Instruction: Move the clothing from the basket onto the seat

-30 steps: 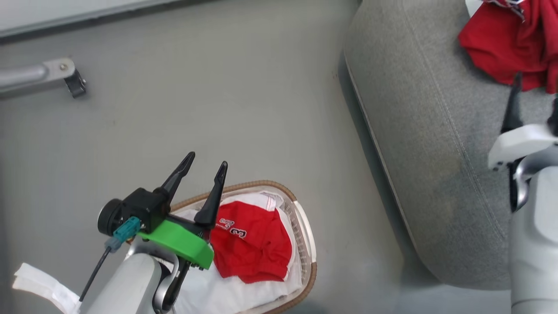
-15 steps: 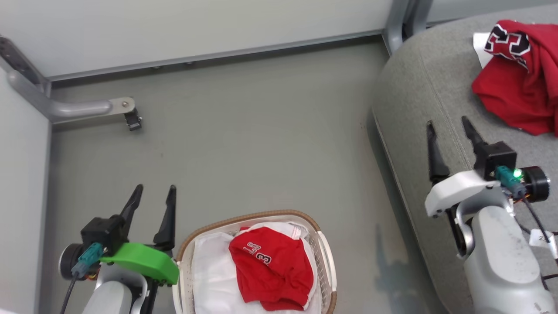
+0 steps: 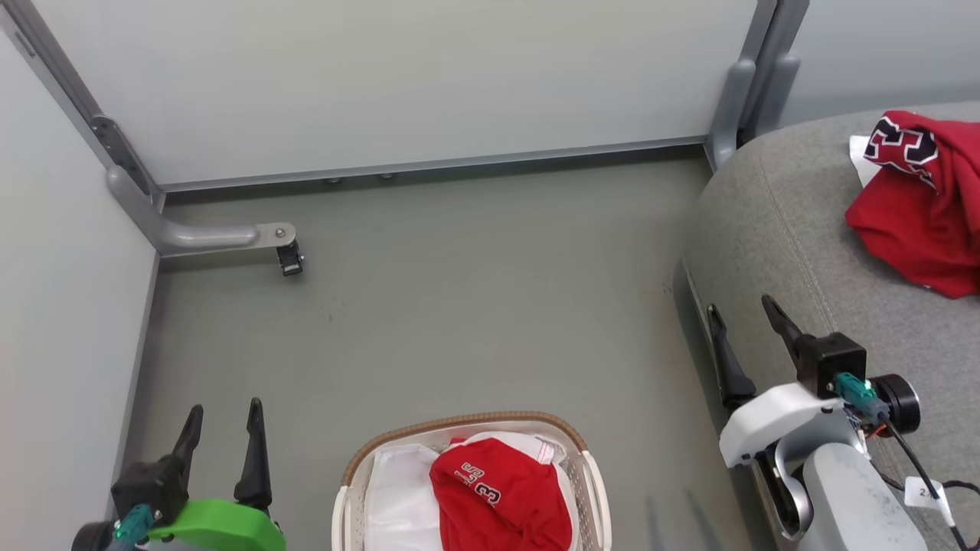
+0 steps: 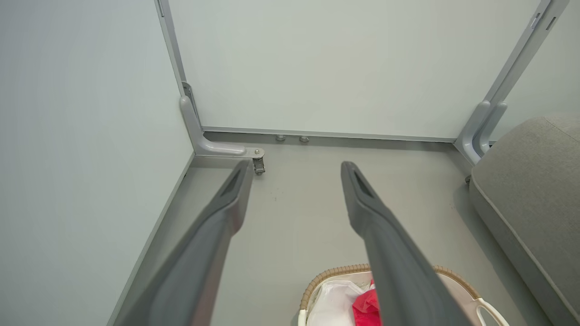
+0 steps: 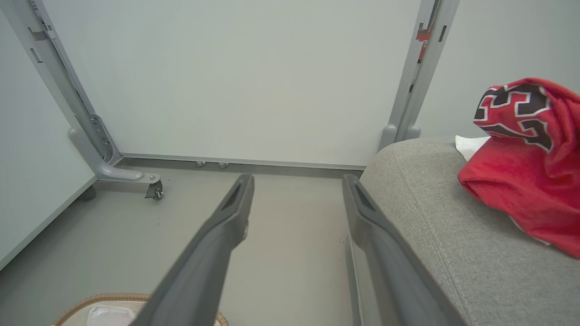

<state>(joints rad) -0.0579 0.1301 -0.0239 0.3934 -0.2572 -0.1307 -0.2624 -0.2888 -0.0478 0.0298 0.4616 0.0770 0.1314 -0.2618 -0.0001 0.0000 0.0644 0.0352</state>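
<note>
A red garment with a white "3" (image 3: 501,497) lies in the cream basket (image 3: 593,490) with the brown rim, on the floor at the bottom middle of the head view, over a white liner cloth (image 3: 398,493). A second red garment with black-and-white numerals (image 3: 922,195) rests on the grey seat (image 3: 773,229) at the right. My left gripper (image 3: 222,417) stands open and empty left of the basket. My right gripper (image 3: 743,310) is open and empty over the seat's left edge. The basket (image 4: 333,274) and seat (image 5: 435,217) appear in the wrist views too.
Pale partition walls close off the back and left. A metal foot with a caster (image 3: 289,256) juts onto the grey floor at the back left. A grey post (image 3: 735,99) stands at the seat's far corner. Open floor lies between basket and walls.
The head camera has tilted up and back, showing more wall. Both grippers have drawn back toward the lower corners, open; a second ago the left one hung over the basket and the right by the garment on the seat.
</note>
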